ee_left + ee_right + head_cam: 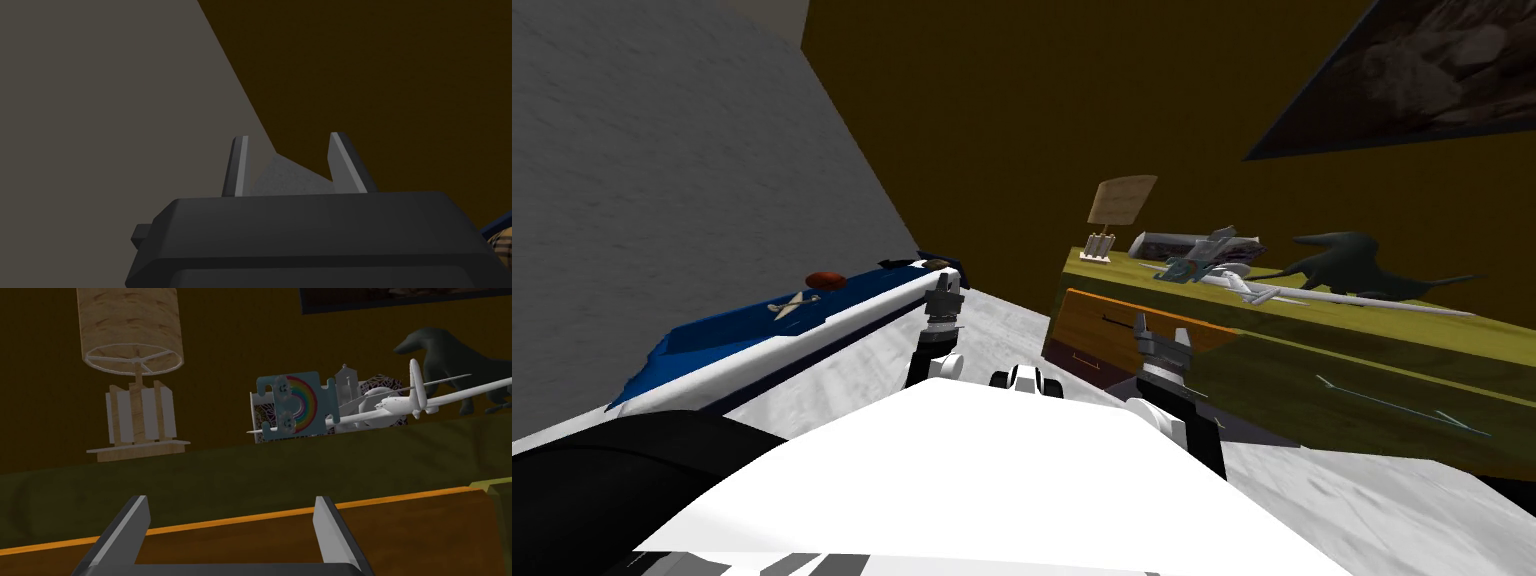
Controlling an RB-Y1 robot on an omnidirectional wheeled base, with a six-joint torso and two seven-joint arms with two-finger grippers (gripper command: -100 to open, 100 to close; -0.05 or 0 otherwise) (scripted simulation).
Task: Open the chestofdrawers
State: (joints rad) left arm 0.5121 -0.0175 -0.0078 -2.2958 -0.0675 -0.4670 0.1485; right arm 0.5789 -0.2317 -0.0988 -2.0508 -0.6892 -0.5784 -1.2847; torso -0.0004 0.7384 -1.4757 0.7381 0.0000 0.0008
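drawer [410,533] of the chest of drawers [1362,370] looks shut, its orange edge just beyond the spread, empty fingers of the right gripper [230,500]; left gripper [288,136] likewise spread.

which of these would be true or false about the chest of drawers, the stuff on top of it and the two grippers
1. The right gripper is open, facing the orange-brown drawer front. True.
2. The left gripper is shut on a handle. False: its fingers stand apart and hold nothing.
3. A lamp stands on the chest of drawers. True.
4. The white model plane lies on the floor. False: it rests on top of the chest, next to a dark animal figure.
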